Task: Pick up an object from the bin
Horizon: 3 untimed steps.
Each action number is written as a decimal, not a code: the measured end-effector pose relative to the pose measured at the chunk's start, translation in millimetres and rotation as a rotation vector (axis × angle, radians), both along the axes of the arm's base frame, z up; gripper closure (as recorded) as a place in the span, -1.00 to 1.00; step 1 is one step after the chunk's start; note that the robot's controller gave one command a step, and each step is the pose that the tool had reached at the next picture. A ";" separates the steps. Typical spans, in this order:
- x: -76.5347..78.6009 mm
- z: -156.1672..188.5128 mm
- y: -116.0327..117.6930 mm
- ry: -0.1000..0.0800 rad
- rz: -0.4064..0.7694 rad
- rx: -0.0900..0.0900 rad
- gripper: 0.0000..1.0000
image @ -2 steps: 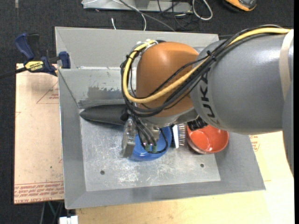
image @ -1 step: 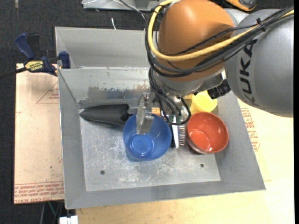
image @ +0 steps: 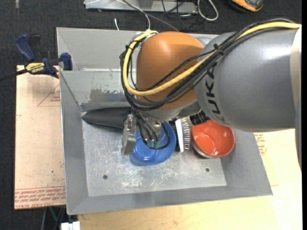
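Blue bowl [image: 162, 150] sits mid-bin on the floor, directly under your gripper [image: 140, 145]. Fingers look spread, one outside the bowl's left rim, one inside (not pinching yet, I judge). Closing on that rim is the move. White brush [image: 181, 134] and red bowl [image: 213, 140] lie just right; long black thing [image: 103, 118] lies left.

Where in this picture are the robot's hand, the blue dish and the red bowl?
hand [image: 140, 143]: camera view, the gap between its fingertips.
blue dish [image: 153, 156]: camera view, its near rim.
red bowl [image: 211, 141]: camera view, its inside floor.
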<state>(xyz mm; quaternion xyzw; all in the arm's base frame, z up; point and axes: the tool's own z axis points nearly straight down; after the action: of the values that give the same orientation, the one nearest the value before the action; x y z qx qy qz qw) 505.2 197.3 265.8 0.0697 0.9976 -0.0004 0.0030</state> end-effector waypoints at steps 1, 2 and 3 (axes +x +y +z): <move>-23.1 1.7 -12.8 -0.015 0.142 0.000 1.00; -8.4 -17.3 19.8 -0.006 -0.226 0.003 1.00; 35.9 -46.9 -5.3 -0.016 0.145 0.000 1.00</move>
<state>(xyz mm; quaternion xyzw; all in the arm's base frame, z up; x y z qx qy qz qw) 541.1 192.0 218.9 -0.0025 0.9999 0.0003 0.0112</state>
